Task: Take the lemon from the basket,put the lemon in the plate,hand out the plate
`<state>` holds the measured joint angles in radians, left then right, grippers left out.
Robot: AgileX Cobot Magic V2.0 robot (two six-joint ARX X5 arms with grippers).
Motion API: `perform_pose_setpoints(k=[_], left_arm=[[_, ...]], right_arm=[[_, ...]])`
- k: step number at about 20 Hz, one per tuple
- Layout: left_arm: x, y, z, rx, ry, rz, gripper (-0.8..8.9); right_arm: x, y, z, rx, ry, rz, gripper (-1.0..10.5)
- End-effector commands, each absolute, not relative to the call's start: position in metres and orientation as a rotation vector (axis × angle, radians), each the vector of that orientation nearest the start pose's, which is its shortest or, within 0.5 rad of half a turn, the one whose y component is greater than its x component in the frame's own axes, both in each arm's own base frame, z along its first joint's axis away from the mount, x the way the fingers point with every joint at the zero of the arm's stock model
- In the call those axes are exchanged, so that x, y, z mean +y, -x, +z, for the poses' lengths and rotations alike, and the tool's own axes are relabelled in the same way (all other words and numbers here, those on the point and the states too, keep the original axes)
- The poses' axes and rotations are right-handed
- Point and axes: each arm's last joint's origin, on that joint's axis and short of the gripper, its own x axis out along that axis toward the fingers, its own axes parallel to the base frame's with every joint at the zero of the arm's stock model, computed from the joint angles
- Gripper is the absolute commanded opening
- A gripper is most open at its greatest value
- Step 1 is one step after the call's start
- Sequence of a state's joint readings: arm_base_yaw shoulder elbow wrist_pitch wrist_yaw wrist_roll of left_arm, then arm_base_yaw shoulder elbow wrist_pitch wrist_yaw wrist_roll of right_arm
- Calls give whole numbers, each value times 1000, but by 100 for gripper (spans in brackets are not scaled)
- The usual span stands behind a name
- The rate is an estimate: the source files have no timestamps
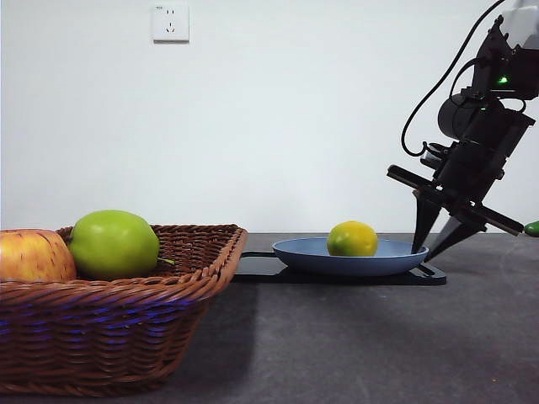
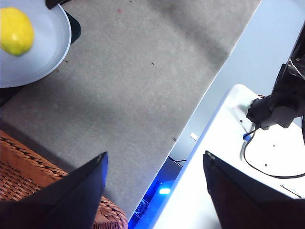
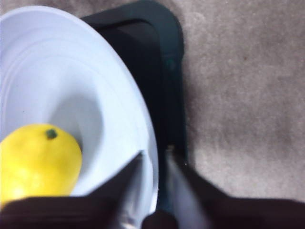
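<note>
The lemon (image 1: pixel 352 238) lies in the light-blue plate (image 1: pixel 303 252), which sits on a flat black tray (image 1: pixel 261 268). My right gripper (image 1: pixel 425 250) comes down from the upper right and is slightly open at the plate's right rim. In the right wrist view its jaws (image 3: pixel 155 160) straddle the rim of the plate (image 3: pixel 71 71), one inside and one outside, with the lemon (image 3: pixel 38 162) close by. The wicker basket (image 1: pixel 126 337) stands at the near left. My left gripper (image 2: pixel 155 162) is open and empty, high over the basket's corner (image 2: pixel 24 167), and sees the lemon (image 2: pixel 15 31) and the plate (image 2: pixel 47 52).
A green apple (image 1: pixel 114 244) and a red-yellow apple (image 1: pixel 34 255) lie in the basket. A small green thing (image 1: pixel 532 227) shows at the right edge. Dark grey table surface (image 1: pixel 354 337) stretches in front of the plate. The table's edge (image 2: pixel 200 109) shows in the left wrist view.
</note>
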<state>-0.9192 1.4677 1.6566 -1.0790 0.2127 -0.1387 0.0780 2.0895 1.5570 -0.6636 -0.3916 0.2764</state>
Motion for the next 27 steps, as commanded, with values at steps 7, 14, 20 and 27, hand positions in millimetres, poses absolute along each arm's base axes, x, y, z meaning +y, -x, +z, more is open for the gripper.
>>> perform_pose_setpoints(k=[7,14,20,27], left_arm=[[-234,-169,401,861,-264,-970,345],[-235,-175,404,743,-363,-916,136],[-231,-184,406,667,-441,-858,6],[-197,-214,398,746,-425,-730,6]], right_arm=[[40,-417,195,1259,-382,273,231],[39,-378,248,1307,-306,321,83],[43,-333,298,1308,-220,389,4],[67,-230,383,954,51,324,5]])
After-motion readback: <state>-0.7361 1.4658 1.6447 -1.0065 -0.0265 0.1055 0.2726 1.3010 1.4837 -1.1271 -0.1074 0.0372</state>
